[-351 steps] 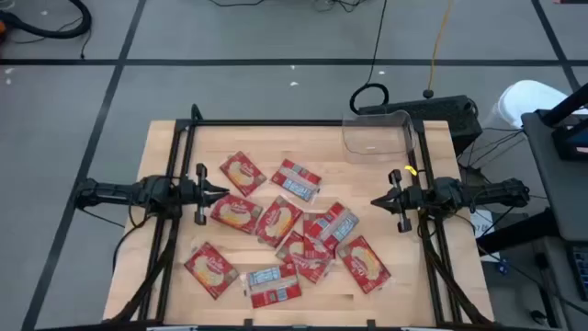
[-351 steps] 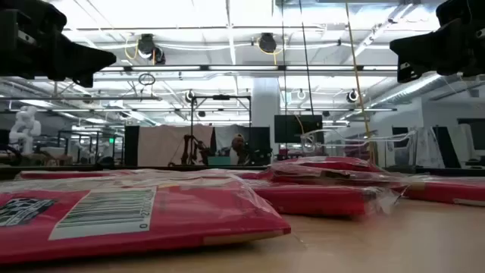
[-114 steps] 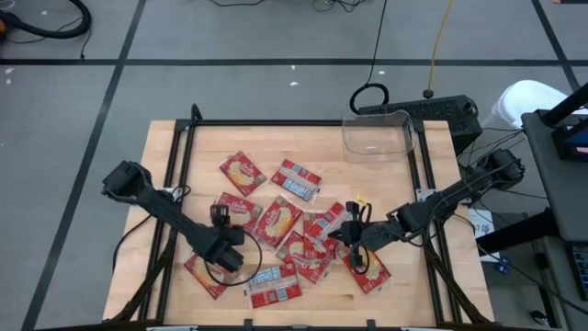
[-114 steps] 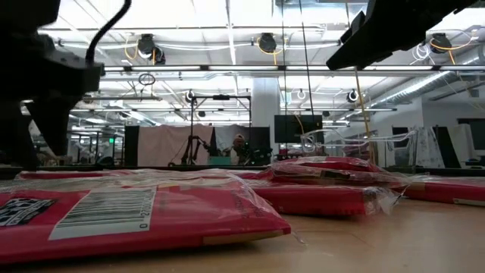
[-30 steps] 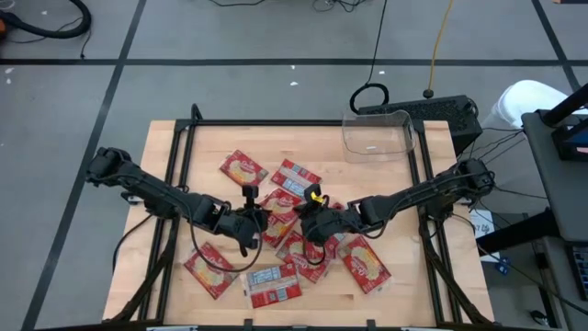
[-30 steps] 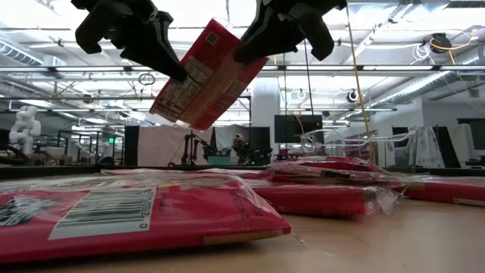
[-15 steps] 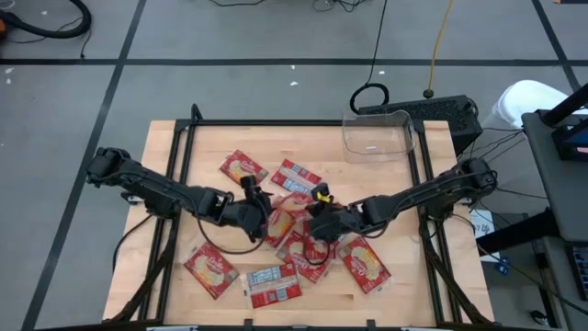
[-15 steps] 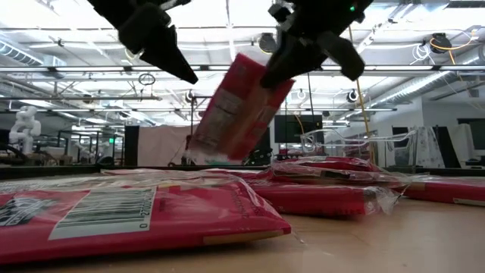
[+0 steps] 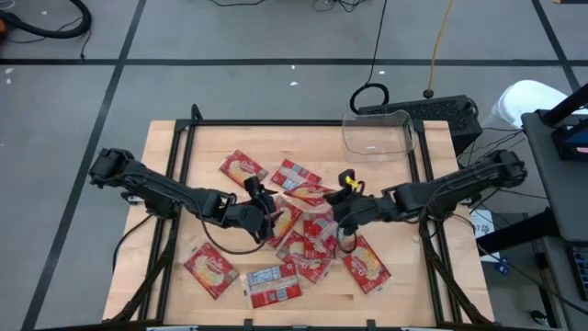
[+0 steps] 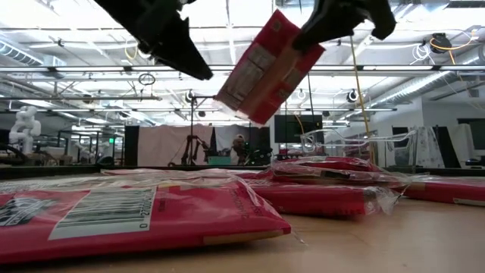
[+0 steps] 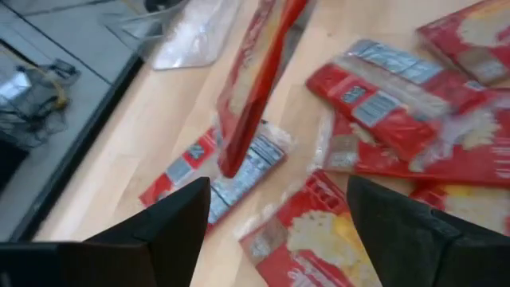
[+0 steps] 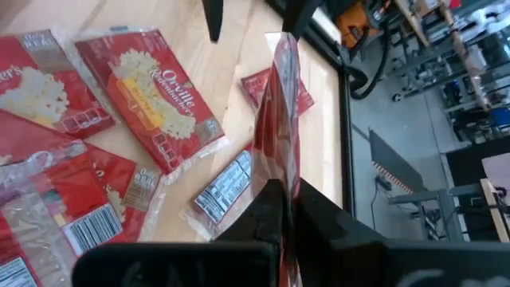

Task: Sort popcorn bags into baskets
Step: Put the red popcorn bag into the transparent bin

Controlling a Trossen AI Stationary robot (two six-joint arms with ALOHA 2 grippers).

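Observation:
Several red popcorn bags (image 9: 274,286) lie flat and partly overlapping on the wooden table. One more popcorn bag (image 10: 267,67) hangs in the air above the middle of the pile, with my right gripper (image 9: 338,213) shut on it. My left gripper (image 9: 265,213) stands open just to the left of that bag, touching nothing; in the left wrist view the bag (image 11: 253,88) stands edge-on beyond the spread fingers. The clear basket (image 9: 377,136) sits at the table's far right corner. My right gripper pinches the lifted popcorn bag between its two fingers at the bag's right-hand end (image 12: 280,171). It comes from the table's right, slanting down. The bag stands on edge, sticks out toward the left gripper, tilts down at its free end (image 10: 239,98) and is clear of the pile.
Black frame rails (image 9: 184,175) run along the table's left, far and right sides. A power strip and cables (image 9: 432,108) lie just beyond the basket. Bare wood (image 9: 230,138) shows along the far left part of the table.
Both grippers were shut on the bag a second ago. My left gripper has opened and let go of it. My right gripper has drawn back toward the table's right edge and risen a little, carrying the bag, which has swung and now hangs from it alone.

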